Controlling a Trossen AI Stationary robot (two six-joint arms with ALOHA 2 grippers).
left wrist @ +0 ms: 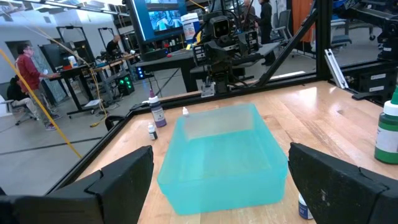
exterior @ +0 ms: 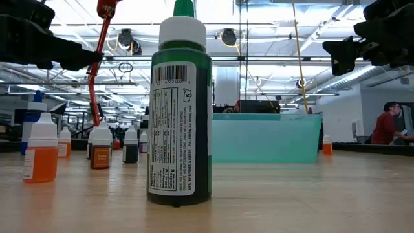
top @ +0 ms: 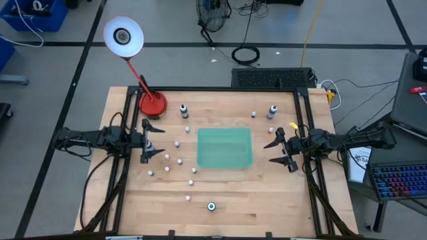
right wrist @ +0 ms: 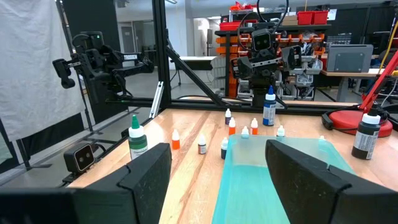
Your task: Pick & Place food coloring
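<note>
The food coloring bottles stand upright on the wooden table. Several tiny white-capped ones (top: 177,143) are scattered left of a teal translucent bin (top: 225,148). A dark bottle (top: 183,110) stands near the far left, and another (top: 272,111) near the far right. A green bottle (top: 211,207) stands alone near the near edge and fills the low view (exterior: 180,116). My left gripper (top: 159,141) hovers open left of the bin, facing it (left wrist: 221,186). My right gripper (top: 268,153) hovers open right of the bin (right wrist: 217,180). Neither touches anything.
A red round lamp base (top: 152,104) with its white shade (top: 123,35) sits at the table's far left corner. A black frame (top: 303,113) runs along the table's sides. An orange bottle (exterior: 41,155) stands at the left in the low view. People work at desks beyond the table.
</note>
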